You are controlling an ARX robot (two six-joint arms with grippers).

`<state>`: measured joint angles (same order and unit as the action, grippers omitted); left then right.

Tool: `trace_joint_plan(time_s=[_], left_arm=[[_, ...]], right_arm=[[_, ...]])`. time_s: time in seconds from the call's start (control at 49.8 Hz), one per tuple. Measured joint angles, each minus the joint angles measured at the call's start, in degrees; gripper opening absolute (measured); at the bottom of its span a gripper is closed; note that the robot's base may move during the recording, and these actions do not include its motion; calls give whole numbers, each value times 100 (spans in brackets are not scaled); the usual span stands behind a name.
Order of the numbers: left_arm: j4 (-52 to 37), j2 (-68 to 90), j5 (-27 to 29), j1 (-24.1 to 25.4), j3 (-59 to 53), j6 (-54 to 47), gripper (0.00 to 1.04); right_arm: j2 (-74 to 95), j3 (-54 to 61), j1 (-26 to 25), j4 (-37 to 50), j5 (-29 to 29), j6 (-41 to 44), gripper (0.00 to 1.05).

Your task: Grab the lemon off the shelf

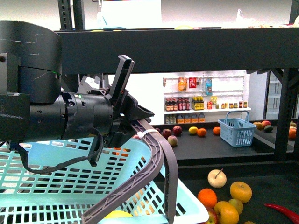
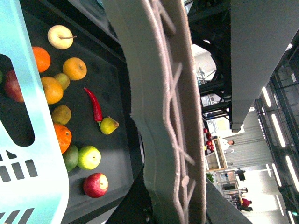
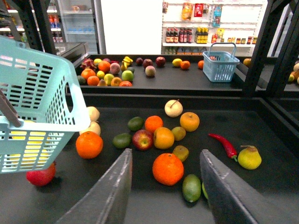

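Closest to us in the front view, the robot's bulky black left arm [image 1: 51,114] fills the left side, and its left hand [image 1: 135,114] meets the curved grey ribbed plastic handle [image 1: 161,158] of a pale turquoise slotted plastic basket [image 1: 56,182]. We cannot tell whether that hand is clamped on the handle or merely hooked under it. A smooth bright yellow fruit, which we take for the lemon [image 1: 117,214], shows low inside the basket, beside the foot of the handle. To the right, on the dark flat bench of the black metal rack [image 1: 271,186], lie a pale cream apple-like fruit with a stem [image 1: 217,178] and several orange-yellow round fruits. In the left wrist view the grey handle [image 2: 168,116] crosses the whole picture very near the lens, the turquoise basket [image 2: 28,93] lies along one edge, and between them the bench [image 2: 112,84] carries loose fruit and a glossy red chilli pepper [image 2: 95,105]. In the right wrist view the right hand [image 3: 166,158] hangs over the bench [image 3: 271,140] with its two dark grey fingers [image 3: 112,191] wide apart and nothing gripped; a round orange [image 3: 168,169] lies on the bench below the gap. The basket [image 3: 42,93] hangs just above the bench, and yellow of the lemon [image 3: 18,135] shows through its slots.
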<state>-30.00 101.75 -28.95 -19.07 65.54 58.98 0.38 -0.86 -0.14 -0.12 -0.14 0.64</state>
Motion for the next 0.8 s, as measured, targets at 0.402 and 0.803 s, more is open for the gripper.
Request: trace_joint_plan(time_s=[0.402,0.803], left_arm=[[297,0,409,-28,70,0,9],[-1176,55,1661,577,72,1196,9]], right_arm=[[0,0,0,0,-2,-4,97],[-7,0,0,0,0,-4,97]])
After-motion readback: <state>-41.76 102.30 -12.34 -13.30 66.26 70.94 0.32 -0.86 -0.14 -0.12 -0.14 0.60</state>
